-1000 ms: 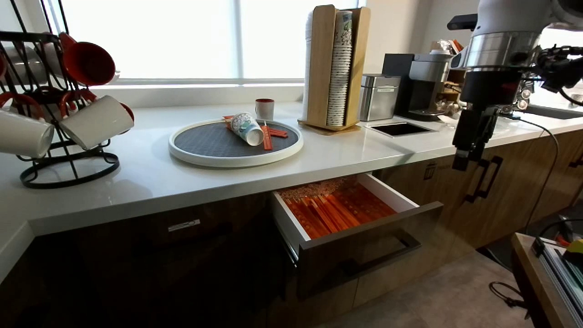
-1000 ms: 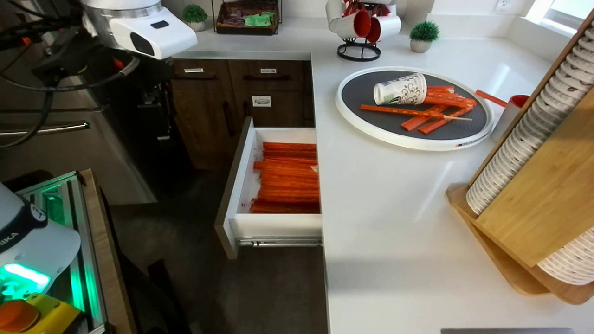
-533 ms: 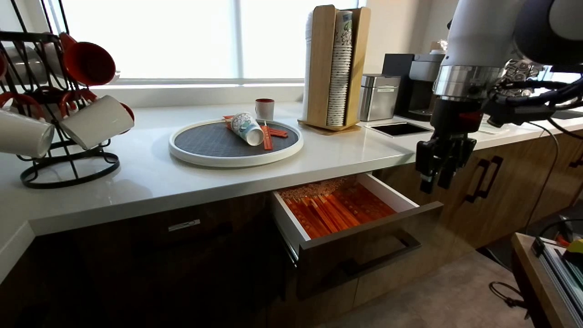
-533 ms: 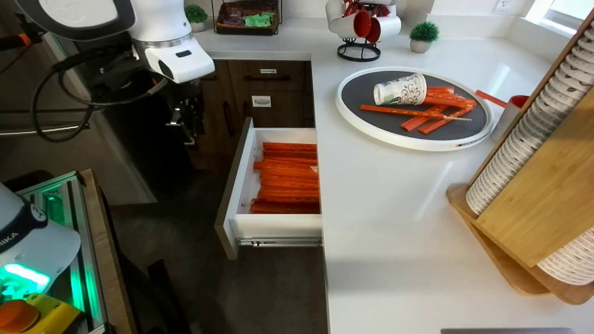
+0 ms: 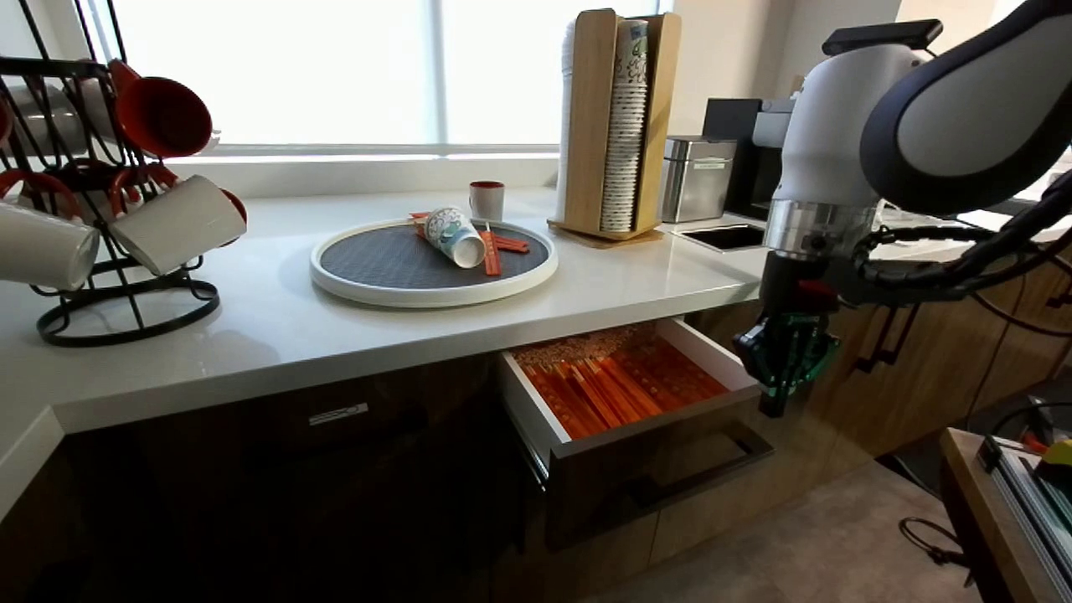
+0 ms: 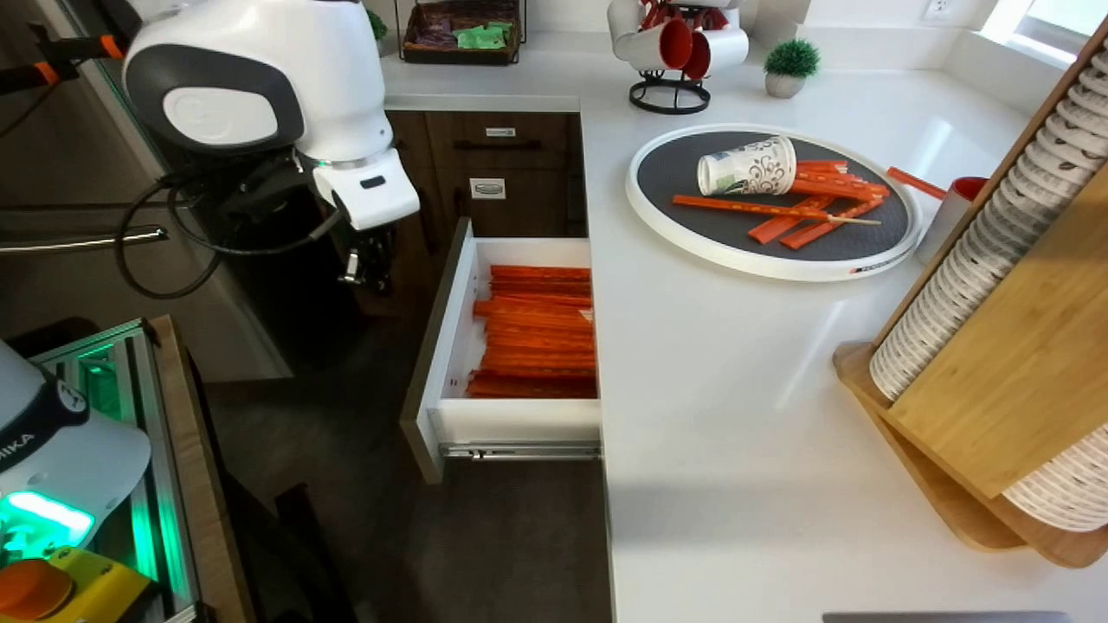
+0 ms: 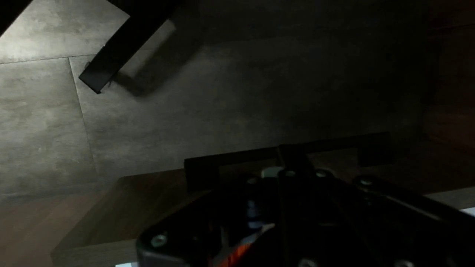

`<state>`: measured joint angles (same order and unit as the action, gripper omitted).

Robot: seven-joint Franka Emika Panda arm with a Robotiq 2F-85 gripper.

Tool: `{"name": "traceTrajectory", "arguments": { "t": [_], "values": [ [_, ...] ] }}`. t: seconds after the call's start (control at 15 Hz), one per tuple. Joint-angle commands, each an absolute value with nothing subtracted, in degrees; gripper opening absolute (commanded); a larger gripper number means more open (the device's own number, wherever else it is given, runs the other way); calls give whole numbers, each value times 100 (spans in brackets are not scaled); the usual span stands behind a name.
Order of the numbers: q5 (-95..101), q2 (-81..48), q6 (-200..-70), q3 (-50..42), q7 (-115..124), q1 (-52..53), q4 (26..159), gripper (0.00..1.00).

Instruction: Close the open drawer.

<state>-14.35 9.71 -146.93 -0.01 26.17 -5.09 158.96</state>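
The drawer stands pulled out from under the counter, its dark front (image 5: 653,477) facing the room and its white side (image 6: 519,422) showing. Orange-red packets (image 6: 537,333) fill it. My gripper (image 5: 775,408) hangs just outside the front, overlapping its right end in an exterior view. Another angle puts the gripper (image 6: 372,281) on the room side, apart from the front. From the wrist, the fingers lie together over the black drawer handle (image 7: 237,157), seen from above; contact cannot be judged. The gripper is shut with nothing visible between its fingers.
Above the drawer runs the white counter (image 5: 276,327), bearing a round tray (image 5: 368,260) with a paper cup, a wooden cup holder (image 5: 593,126) and a mug rack (image 5: 126,310). Opposite the drawer is the robot's table (image 6: 195,484). A dark leg (image 7: 111,63) stands on the floor.
The arm has come lower and closer to the drawer front, moving left in an exterior view. The fingers have gone from apart to together. The drawer has not moved.
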Motion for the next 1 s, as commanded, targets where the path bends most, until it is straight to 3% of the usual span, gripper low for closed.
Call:
{"name": "traceTrajectory", "arguments": {
  "t": [0.0,0.93],
  "values": [
    [-1538,799,-14886,-55,2545,-443,15892,1],
    [-2439,-342,-16495,-29,2055,-227,15811,0]
  ]
}}
